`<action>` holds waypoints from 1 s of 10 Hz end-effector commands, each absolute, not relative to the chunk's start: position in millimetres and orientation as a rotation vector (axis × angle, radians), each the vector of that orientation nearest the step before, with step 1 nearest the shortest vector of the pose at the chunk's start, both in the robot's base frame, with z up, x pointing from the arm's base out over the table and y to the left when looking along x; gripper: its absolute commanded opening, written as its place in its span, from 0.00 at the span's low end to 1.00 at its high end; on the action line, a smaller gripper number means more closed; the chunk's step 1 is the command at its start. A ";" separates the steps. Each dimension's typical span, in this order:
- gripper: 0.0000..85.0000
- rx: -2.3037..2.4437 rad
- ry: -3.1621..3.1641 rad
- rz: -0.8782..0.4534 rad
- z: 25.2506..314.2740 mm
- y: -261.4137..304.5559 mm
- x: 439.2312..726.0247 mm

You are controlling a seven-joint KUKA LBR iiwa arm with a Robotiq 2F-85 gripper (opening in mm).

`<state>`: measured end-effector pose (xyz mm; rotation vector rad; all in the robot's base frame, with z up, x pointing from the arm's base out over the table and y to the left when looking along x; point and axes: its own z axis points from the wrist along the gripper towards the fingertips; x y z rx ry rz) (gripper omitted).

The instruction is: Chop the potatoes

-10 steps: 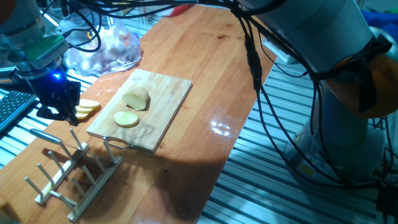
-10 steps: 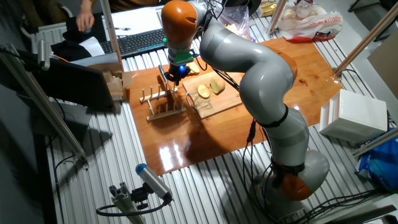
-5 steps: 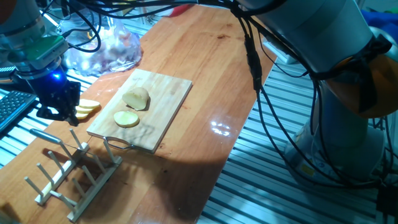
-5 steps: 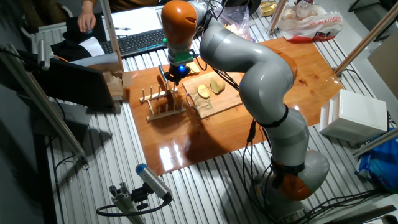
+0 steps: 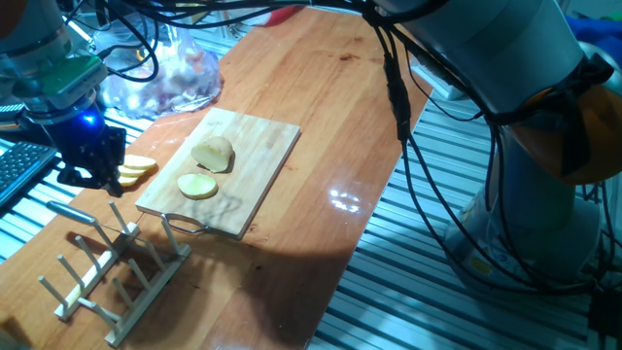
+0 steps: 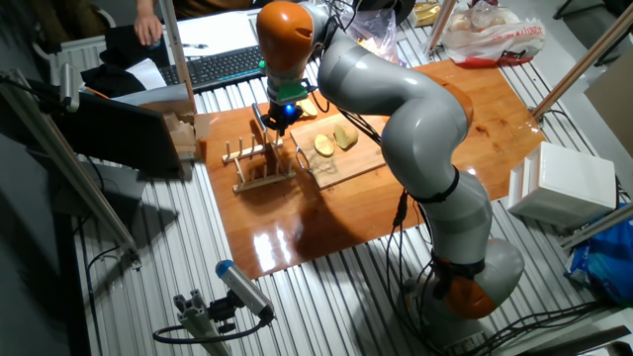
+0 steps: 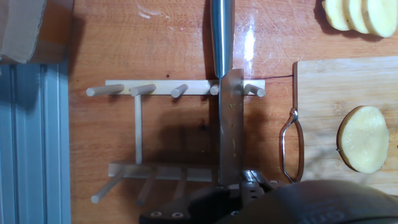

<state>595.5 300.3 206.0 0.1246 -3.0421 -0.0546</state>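
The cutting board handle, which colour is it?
Silver metal: a thin wire loop handle at the cutting board edge, clearest in the hand view.

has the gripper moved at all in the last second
No. In both fixed views the gripper sits at the same spot above the wooden peg rack, left of the cutting board.

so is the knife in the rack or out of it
In the rack: the knife stands between the wooden rack's pegs, handle toward the table edge.
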 end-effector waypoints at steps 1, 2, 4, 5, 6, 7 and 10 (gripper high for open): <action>0.00 0.125 -3.042 -0.055 206.0 300.3 595.4; 0.00 0.127 -3.042 -0.057 206.0 300.7 595.4; 0.00 0.130 -3.042 -0.057 206.5 301.6 595.2; 0.00 0.129 -3.043 -0.055 206.8 301.8 595.1; 0.00 0.129 -3.043 -0.052 206.6 301.9 595.3; 0.00 0.129 -3.042 -0.055 206.4 302.0 595.4; 0.00 0.129 -3.040 -0.055 206.3 301.9 595.1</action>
